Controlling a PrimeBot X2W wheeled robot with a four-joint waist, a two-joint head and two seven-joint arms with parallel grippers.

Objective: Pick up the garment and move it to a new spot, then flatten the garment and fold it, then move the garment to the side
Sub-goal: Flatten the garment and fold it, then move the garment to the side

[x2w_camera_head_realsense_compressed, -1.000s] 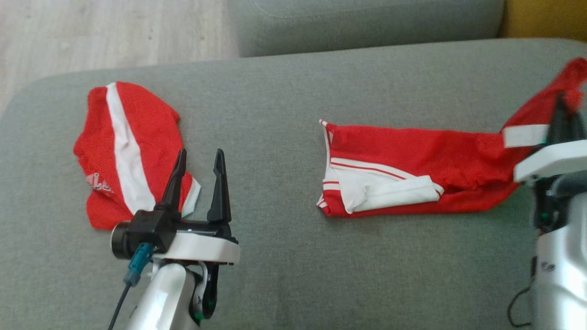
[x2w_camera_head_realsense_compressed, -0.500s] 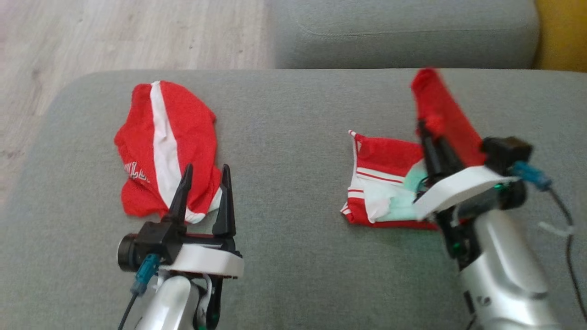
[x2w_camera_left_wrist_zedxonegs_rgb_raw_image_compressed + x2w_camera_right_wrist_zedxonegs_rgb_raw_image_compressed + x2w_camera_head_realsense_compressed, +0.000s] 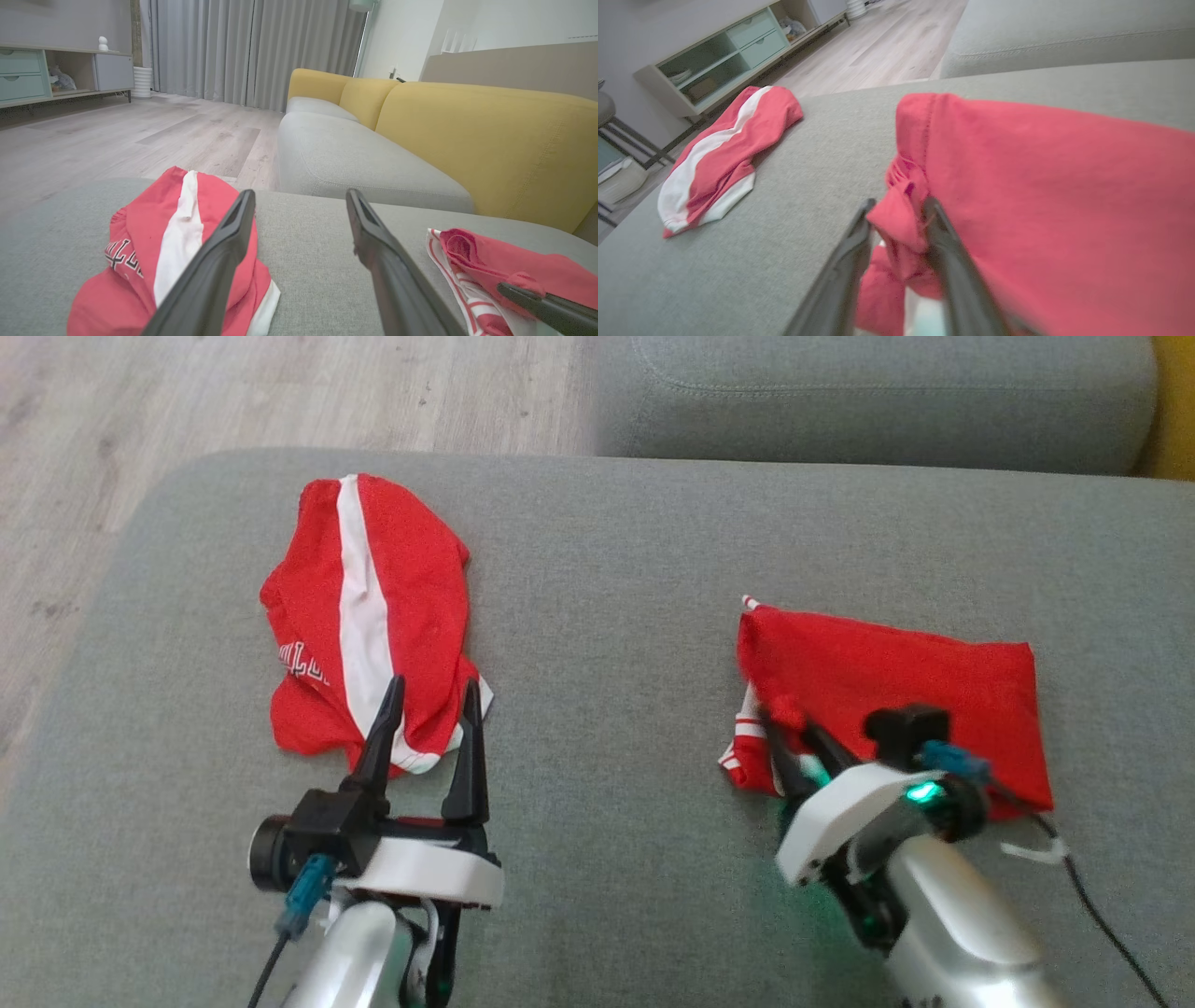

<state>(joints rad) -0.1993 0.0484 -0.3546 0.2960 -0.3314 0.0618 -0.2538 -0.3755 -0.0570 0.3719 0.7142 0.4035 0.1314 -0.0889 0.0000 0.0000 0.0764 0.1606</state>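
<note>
**A:** Where is the garment (image 3: 896, 681) sitting for you?

**B:** You have it on the right half of the grey cushion (image 3: 607, 663), folded over into a red block with a bit of white striped trim showing at its near left corner.

**A:** And your right hand (image 3: 786, 723)?

**B:** It's at that same near left corner. From your right wrist camera, the right hand (image 3: 899, 203) has a bunched tuck of the red cloth (image 3: 1041, 177) between its two fingers, touching both. You're letting go of the garment's edge.

**A:** What about your left hand (image 3: 434, 683)?

**B:** Its fingers are spread wide with nothing between them. It hovers over the near edge of the second red piece (image 3: 401, 579), the one with a white stripe and lettering, which lies crumpled on the cushion's left half, well apart from your garment.
</note>
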